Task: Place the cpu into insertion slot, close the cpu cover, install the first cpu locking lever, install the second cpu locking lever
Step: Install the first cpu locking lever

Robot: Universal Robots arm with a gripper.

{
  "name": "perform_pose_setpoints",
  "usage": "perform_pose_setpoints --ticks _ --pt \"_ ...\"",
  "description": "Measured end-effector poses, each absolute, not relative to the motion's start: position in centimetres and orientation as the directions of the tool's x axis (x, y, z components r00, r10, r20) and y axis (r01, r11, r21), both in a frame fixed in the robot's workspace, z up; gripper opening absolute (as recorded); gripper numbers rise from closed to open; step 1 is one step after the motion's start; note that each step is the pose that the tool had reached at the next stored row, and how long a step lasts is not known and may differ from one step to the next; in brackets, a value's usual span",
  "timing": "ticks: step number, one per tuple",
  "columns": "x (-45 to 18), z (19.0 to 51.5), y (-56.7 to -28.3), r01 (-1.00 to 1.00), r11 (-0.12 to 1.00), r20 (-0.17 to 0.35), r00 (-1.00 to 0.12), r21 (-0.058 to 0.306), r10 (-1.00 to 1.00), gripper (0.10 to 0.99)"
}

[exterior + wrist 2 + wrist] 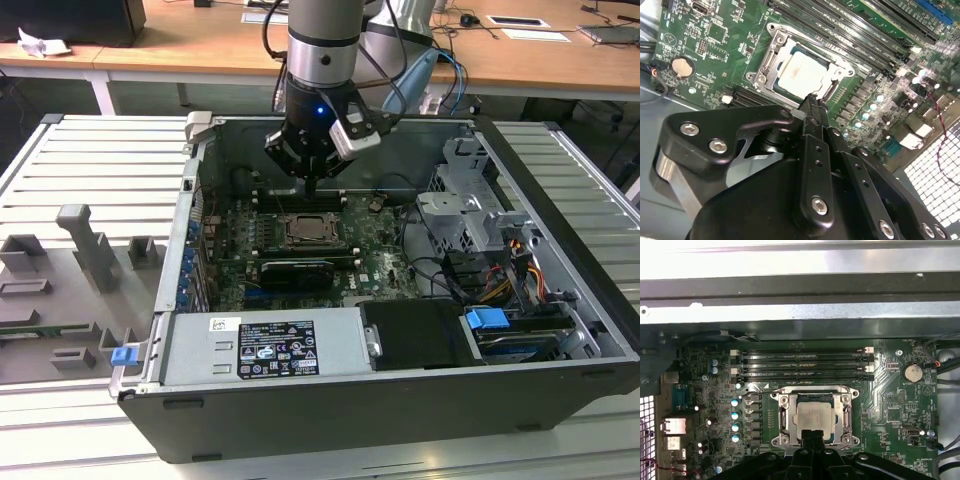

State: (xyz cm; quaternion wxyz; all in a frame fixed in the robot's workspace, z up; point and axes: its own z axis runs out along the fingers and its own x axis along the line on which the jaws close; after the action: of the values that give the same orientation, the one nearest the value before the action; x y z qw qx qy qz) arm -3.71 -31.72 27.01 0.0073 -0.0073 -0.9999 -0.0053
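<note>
The fingers of the gripper (812,97) are clenched together on nothing, their tips poised just over the near edge of the cpu (802,75). The cpu lies flat in the insertion slot (855,394), with the silver cpu cover (842,415) folded down around it. In the exterior view the arm (322,50) drops straight down into the open computer case (400,400), wrist vertical, and beyond the slot the black memory slots (802,365) run along the motherboard (890,405) toward the case's far wall.

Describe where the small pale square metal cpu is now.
In the first wrist view, the cpu lies in the silver-rimmed insertion slot, beside the long black memory slots, by the gripper.
</note>
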Motion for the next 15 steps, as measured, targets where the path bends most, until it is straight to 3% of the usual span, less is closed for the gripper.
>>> perform_pose_setpoints --ticks 15 --pt "-3.72 27.02 -31.74 -0.104 0.994 0.015 -0.994 0.011 -0.104 0.106"
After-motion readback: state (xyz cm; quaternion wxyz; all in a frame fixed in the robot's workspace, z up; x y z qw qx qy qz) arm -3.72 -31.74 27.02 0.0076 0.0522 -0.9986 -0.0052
